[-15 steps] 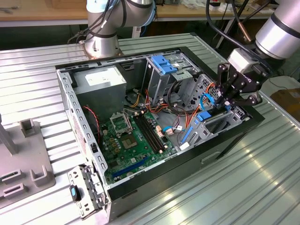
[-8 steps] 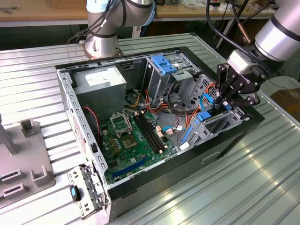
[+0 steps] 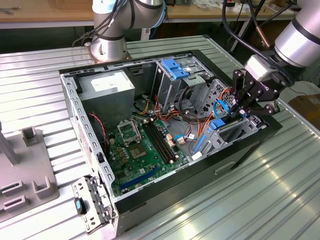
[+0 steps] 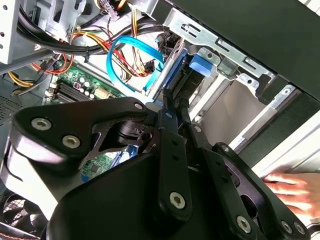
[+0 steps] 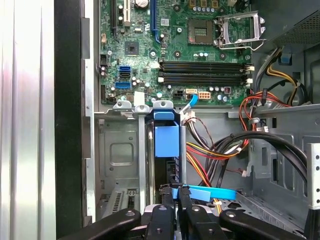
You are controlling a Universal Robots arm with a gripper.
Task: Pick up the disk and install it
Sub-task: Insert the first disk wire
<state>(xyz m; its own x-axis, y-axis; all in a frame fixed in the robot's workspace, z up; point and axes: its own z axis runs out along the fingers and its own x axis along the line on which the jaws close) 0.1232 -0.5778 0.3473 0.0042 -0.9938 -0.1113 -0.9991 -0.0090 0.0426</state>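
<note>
— Where could a gripper pass?
— Over the motherboard (image 3: 145, 145), middle of the exterior view: open from above.
— And toward the right edge?
— Tight. The gripper (image 3: 241, 113) hangs over a narrow bay (image 3: 226, 140), with the case wall (image 3: 270, 131) on the exterior view's right. A looped blue cable (image 3: 216, 107) and a wire bundle (image 3: 188, 116) crowd its other side
</note>
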